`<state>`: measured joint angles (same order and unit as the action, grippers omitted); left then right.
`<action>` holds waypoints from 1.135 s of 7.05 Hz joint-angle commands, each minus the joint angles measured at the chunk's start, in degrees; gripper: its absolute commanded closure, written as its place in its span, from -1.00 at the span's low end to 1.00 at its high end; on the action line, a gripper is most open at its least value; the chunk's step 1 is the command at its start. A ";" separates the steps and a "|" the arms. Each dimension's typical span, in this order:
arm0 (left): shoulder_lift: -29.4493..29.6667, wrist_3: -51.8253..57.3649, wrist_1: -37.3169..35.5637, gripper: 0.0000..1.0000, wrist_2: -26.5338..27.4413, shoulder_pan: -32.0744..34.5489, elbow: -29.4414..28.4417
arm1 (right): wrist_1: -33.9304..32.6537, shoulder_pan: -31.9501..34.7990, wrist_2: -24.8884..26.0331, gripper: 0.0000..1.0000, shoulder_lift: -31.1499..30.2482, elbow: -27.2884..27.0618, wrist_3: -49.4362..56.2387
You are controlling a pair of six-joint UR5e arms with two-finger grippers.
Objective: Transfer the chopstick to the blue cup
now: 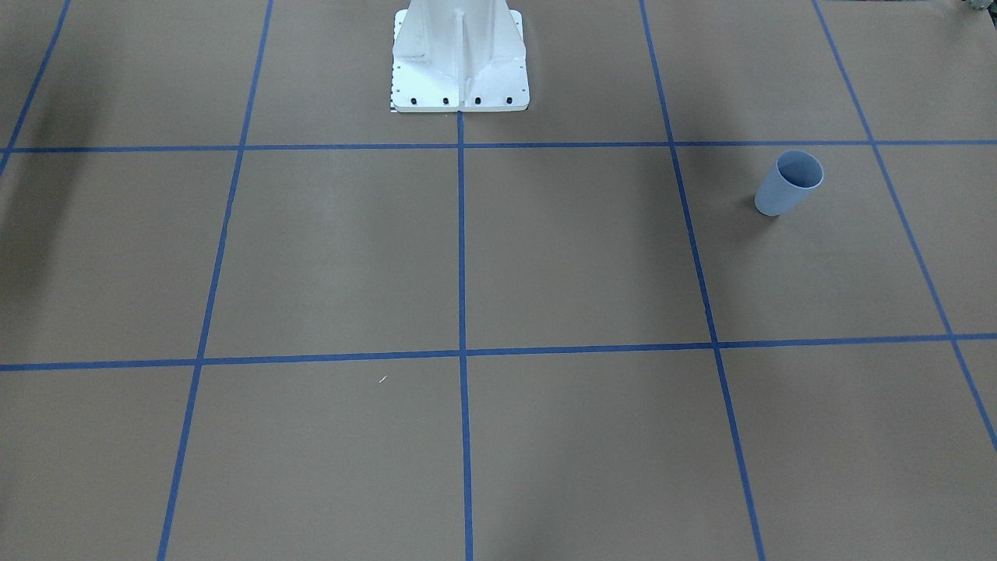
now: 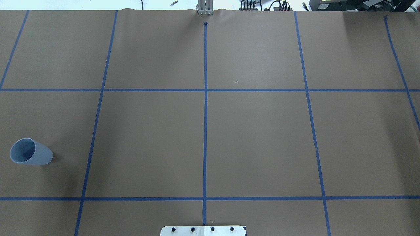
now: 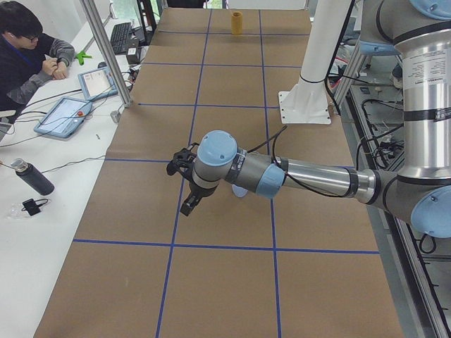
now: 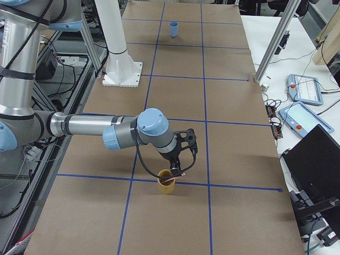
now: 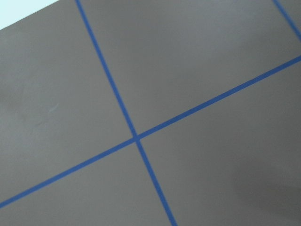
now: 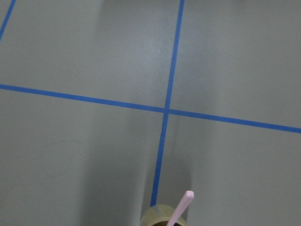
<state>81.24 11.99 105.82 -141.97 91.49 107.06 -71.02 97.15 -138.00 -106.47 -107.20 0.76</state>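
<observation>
Far out to the left of the white robot pedestal (image 3: 304,109), the left gripper (image 3: 190,204), hanging above the brown paper-covered table (image 2: 256,137) — released or clenched, cannot tell. Also on the pedestal's left and a little forward of it, the small pale blue plastic tumbler (image 2: 31,151), upright. Well off to the pedestal's right, the right gripper (image 4: 178,170), low over a short tan-yellow cup (image 4: 167,186), grip likewise impossible to tell. Leaning out over that cup's rim — the thin pale pink chopstick (image 6: 182,207).

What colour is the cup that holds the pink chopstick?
The cup is mustard yellow; exterior right view shows it best.
</observation>
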 commanded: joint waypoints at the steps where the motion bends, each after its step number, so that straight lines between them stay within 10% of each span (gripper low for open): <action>1: -2.13 -13.11 4.36 -0.97 -4.36 -2.86 2.62 | 5.19 -0.29 -1.04 -1.00 -0.94 -0.73 -11.06; 4: -9.32 -39.60 24.91 -0.97 4.02 -19.43 2.62 | -2.44 -4.85 -0.08 -1.00 -4.26 -10.99 -19.47; 8: -11.54 -54.52 32.25 -0.83 20.23 -38.91 1.58 | -2.37 -5.04 0.01 -1.00 -5.51 -11.54 -19.57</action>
<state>69.99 -40.68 137.31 -124.76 55.99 109.23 -73.36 92.15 -137.93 -111.88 -118.69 -18.81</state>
